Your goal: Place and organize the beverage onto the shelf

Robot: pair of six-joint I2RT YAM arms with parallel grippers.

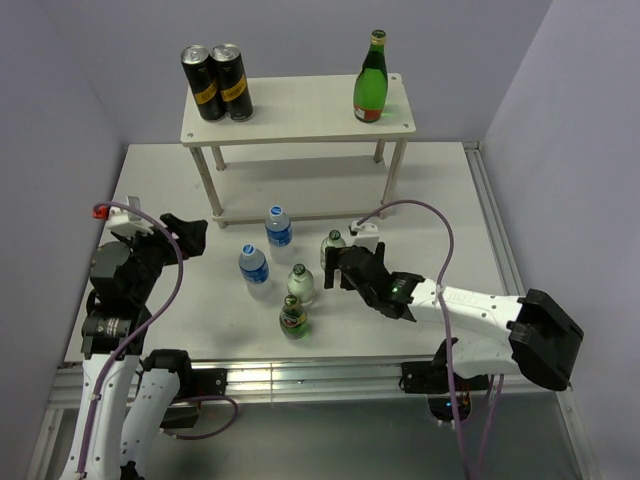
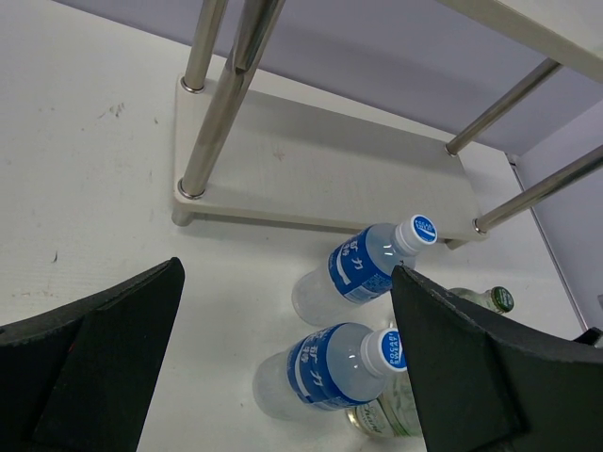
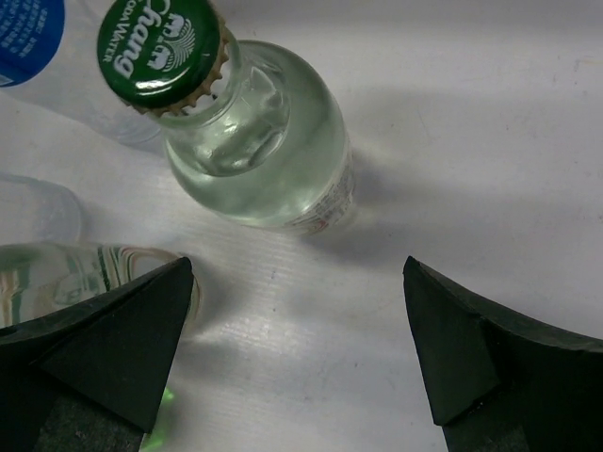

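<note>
The right pincer (image 3: 294, 282) gapes released; centre it on the green-capped clear glass bottle (image 3: 254, 151), upper left, before clenching.

Place: a robot test cell in a lab, not a home or a shop.
Walls: plain pale lavender panels (image 1: 300, 40) close in the left, far and right sides.
Table: a white board (image 1: 450, 190) on an aluminium frame (image 1: 300, 378) at the near edge.
Arms: left arm (image 1: 120, 290) and right arm (image 1: 480, 305) mounted at the near edge, trailing purple cables (image 1: 452, 245).
Props: a small cream shelf (image 1: 300, 110) at the far side carrying cans (image 1: 218, 82) and a green bottle (image 1: 371, 80); small bottles (image 1: 280, 228) grouped mid-table, set out like test pieces.
</note>
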